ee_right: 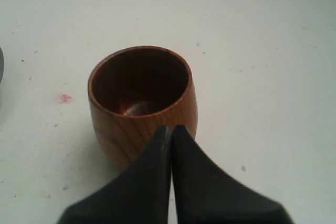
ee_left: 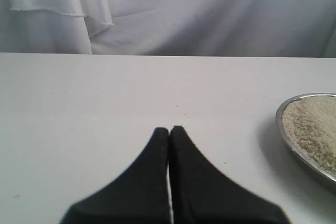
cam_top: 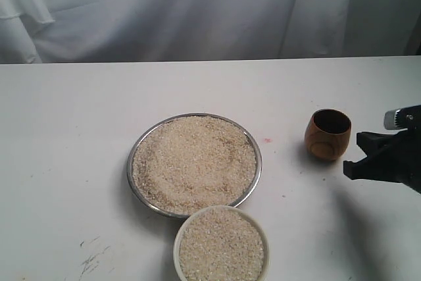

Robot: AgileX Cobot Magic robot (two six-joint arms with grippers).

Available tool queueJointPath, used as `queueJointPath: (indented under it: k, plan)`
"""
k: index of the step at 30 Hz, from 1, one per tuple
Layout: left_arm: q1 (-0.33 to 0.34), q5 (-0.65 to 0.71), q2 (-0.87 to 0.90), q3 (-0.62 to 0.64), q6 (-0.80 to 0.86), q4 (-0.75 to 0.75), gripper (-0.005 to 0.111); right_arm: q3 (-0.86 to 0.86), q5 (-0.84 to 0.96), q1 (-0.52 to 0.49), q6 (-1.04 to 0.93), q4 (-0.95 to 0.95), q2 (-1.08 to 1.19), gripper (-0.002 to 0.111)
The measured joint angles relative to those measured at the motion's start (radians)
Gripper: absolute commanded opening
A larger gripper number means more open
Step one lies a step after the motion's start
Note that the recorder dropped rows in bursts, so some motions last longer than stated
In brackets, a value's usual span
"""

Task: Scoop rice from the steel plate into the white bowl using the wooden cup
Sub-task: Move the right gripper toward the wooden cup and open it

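The steel plate (cam_top: 133, 154) lies mid-table, heaped with rice (cam_top: 194, 162). Just in front of it stands the white bowl (cam_top: 177, 240), also filled with rice (cam_top: 222, 248). To the plate's right the wooden cup (cam_top: 327, 134) stands upright and empty. My right gripper (cam_top: 359, 156) hovers just right of the cup; in the right wrist view its fingers (ee_right: 171, 128) are shut, tips close in front of the cup (ee_right: 140, 98) and holding nothing. The left gripper (ee_left: 169, 129) is shut over bare table, with the plate's rim (ee_left: 294, 145) off to one side. It is outside the exterior view.
White cloth (cam_top: 197, 11) hangs behind the table's far edge. A small pink speck (cam_top: 267, 140) lies between plate and cup. Dark scuff marks (cam_top: 92, 261) show on the near left of the white tabletop (cam_top: 66, 129).
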Motion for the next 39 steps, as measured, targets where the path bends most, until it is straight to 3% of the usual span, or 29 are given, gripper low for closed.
queueJointPath:
  k: [11,28,39]
  plan:
    - [0.0,0.0,0.0,0.0,0.0,0.0,0.0,0.0,0.069,0.0,0.119,-0.131,0.002,0.0]
    - [0.0,0.0,0.0,0.0,0.0,0.0,0.0,0.0,0.172,0.0,0.255,-0.14,0.007,0.0]
    - [0.0,0.0,0.0,0.0,0.0,0.0,0.0,-0.003,0.109,0.0,0.23,-0.14,0.011,0.0]
